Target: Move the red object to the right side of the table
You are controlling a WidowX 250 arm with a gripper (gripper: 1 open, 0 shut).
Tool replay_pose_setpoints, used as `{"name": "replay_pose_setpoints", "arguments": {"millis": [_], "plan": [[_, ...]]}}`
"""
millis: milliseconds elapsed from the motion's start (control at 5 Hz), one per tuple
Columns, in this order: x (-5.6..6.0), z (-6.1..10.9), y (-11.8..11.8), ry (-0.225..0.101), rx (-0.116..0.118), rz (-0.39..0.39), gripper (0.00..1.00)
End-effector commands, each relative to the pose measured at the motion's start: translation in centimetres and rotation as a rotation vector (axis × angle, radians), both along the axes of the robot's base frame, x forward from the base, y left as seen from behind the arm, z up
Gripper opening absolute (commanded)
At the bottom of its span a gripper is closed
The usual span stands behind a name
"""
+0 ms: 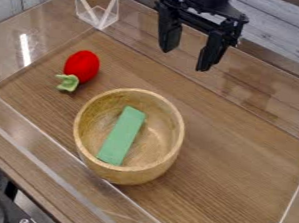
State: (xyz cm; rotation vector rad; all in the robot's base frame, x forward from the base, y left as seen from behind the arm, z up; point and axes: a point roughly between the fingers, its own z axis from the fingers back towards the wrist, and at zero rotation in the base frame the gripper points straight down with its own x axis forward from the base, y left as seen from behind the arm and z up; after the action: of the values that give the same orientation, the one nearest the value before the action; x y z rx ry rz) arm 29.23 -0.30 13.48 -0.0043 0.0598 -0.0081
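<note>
The red object [83, 66], a small rounded red toy fruit with a light green leafy stem at its lower left, lies on the left part of the brown wood-grain table [238, 133]. My black gripper [188, 49] hangs above the back middle of the table, well to the right of the fruit and apart from it. Its fingers stand wide open with nothing between them.
A wooden bowl [164, 157] sits at the front middle with a flat green block [122, 136] lying inside it. Low clear acrylic walls [93, 12] border the tabletop on all sides. Bare wood stretches along the right half.
</note>
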Motion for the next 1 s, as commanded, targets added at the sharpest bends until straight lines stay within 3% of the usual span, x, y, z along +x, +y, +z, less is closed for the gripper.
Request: {"name": "replay_pose_setpoints", "arguments": {"millis": [0, 200, 400, 600, 800], "plan": [[-1.1, -1.1, 0.8, 0.029, -0.003, 0.035, 1.0], [-2.0, -2.1, 3.6, 0.011, -0.003, 0.073, 1.0], [-2.6, -2.5, 7.1, -0.033, 0.006, 0.092, 1.0], [-2.1, -2.7, 10.8, -0.077, 0.02, 0.137, 1.0], [-1.4, -3.2, 14.1, -0.101, 0.031, 0.187, 1.0]]}}
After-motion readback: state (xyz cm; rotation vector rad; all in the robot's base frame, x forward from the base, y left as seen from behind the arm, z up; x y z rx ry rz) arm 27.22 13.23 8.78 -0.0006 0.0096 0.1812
